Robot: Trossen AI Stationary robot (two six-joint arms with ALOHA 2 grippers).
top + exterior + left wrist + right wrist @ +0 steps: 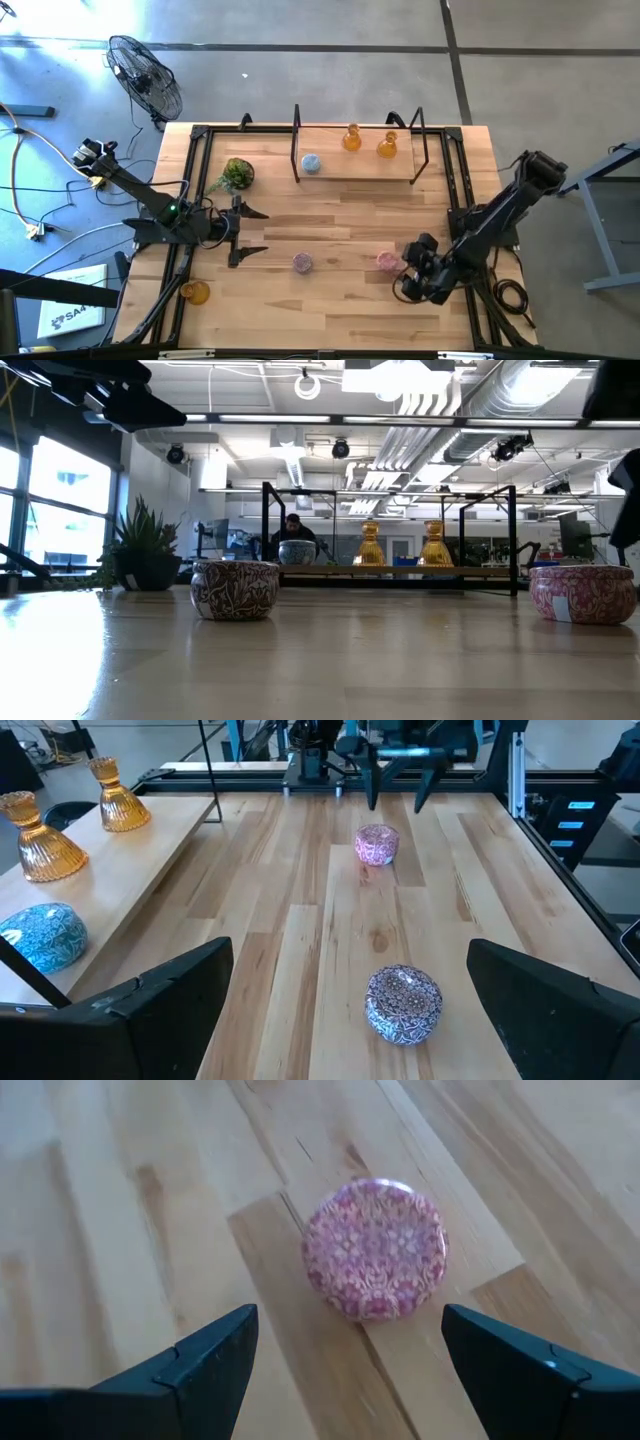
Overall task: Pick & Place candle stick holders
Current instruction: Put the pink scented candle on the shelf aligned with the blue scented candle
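Observation:
A pink round candle stick holder [375,1248] stands on its base on the table, just ahead of my open right gripper [405,272], whose fingers stand short of it on either side without touching. A lilac round holder [302,262] stands on the table in front of my open left gripper [255,232]. On the raised wooden shelf [360,170] at the far middle stand a pale blue round holder [311,163] and two amber bottle-shaped holders [352,138] [387,146]. A third amber holder [195,292] sits near the table's front left corner.
A small green plant [237,174] stands at the far left of the table. A black metal frame [296,140] rises around the shelf. Black rails run along the table's left and right edges. A fan [145,75] stands on the floor beyond the far left corner.

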